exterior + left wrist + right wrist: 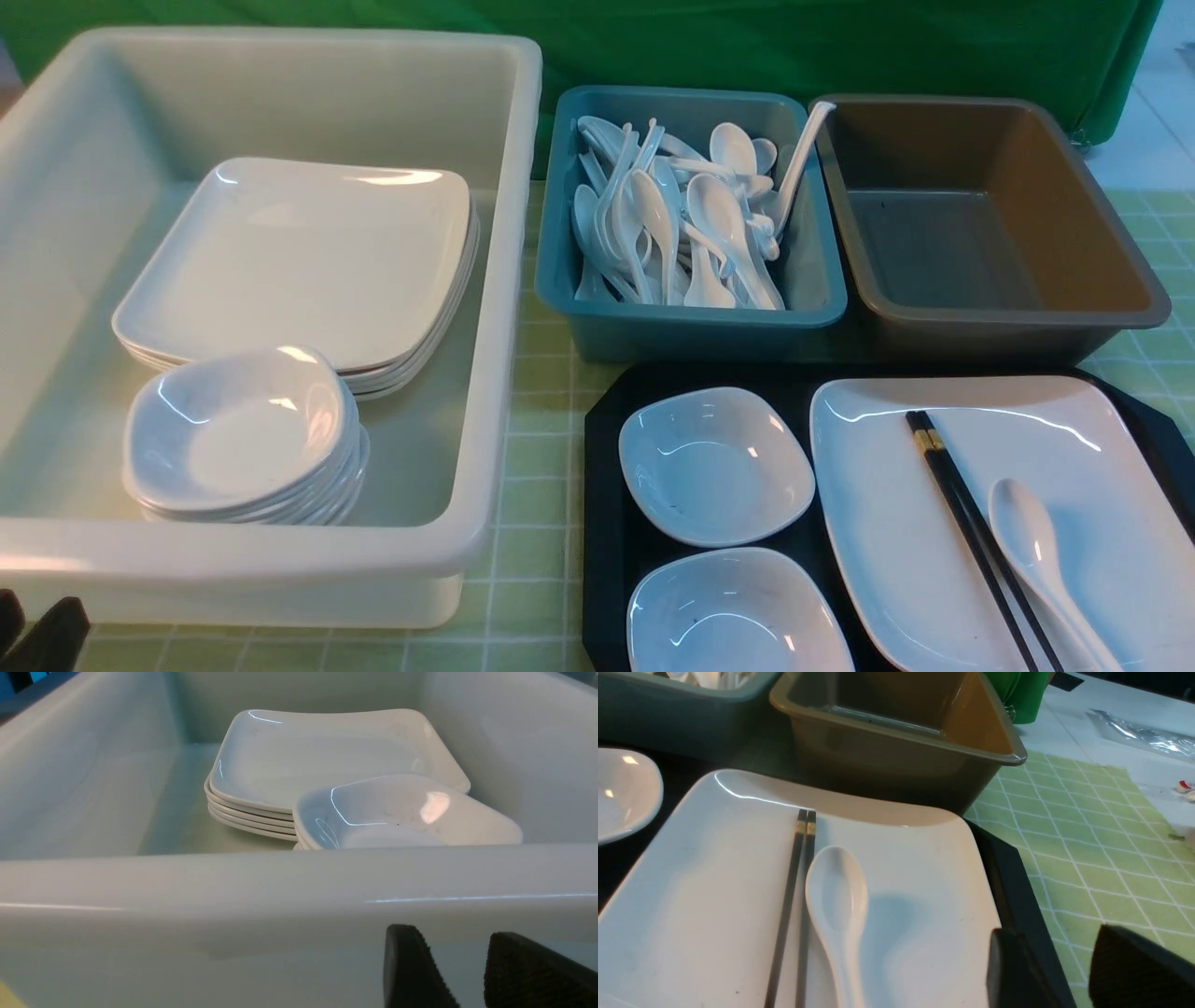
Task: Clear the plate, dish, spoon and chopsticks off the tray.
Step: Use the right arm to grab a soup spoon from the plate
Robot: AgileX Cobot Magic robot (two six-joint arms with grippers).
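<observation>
On the green-checked bench, the plate on the tray holds chopsticks and spoon, lengthwise toward the robot. The right claw, parted and empty, hangs by the tray's right edge, nearer than the left claw, likewise parted.

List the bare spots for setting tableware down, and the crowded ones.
Free: the brown rectangular plastic bin, empty; the big white plastic tub's floor left of its stacked plates. Crowded: the teal plastic bin, heaped with white spoons; the black tray, filled by small dishes and square plate.
</observation>
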